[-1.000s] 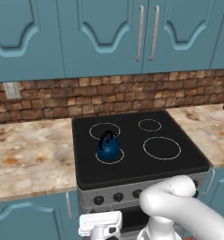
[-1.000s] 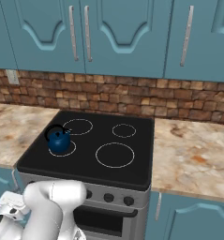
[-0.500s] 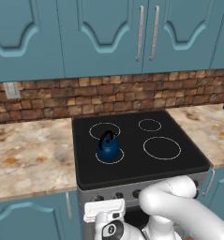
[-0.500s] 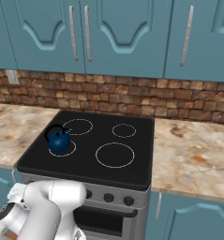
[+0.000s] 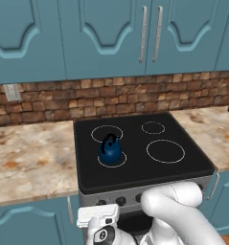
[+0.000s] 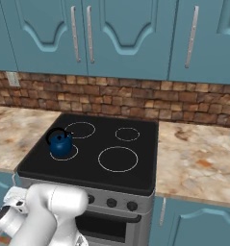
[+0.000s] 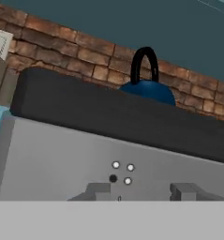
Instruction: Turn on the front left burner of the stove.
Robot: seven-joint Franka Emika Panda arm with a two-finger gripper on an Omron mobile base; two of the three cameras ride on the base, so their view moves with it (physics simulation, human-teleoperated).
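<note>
Grey steel fronts the stove (image 5: 135,194), and low before it hangs the gripper (image 7: 142,193), its two finger stubs standing well apart with nothing between them, aimed at the panel just beside a small cluster of marks, three pale dots and a dark one (image 7: 121,173). From the left base camera the white hand (image 5: 97,217) sits under the panel's left end, close below the row of small black knobs (image 5: 120,201). Those knobs are judged the thing to handle: rigid, smooth, round and shallow, likely to slip unless the fingers close squarely across the rim and twist without pulling. Which knob serves the target ring cannot be told from here; the leftmost ones are the likelier guess. Beyond the panel lies the black glass top, hard and slick. The front left burner (image 5: 111,160) is at the near left of the glass, its thin white ring mostly covered by a blue kettle (image 5: 110,149) standing on it; the ring's inside looks dark, not red, so the heat is judged off. Farther back are three more rings, then the brick wall and teal cabinets. Compared with a second ago, the hand has slid leftward and turned in toward the panel; kettle and camera view are unchanged.
</note>
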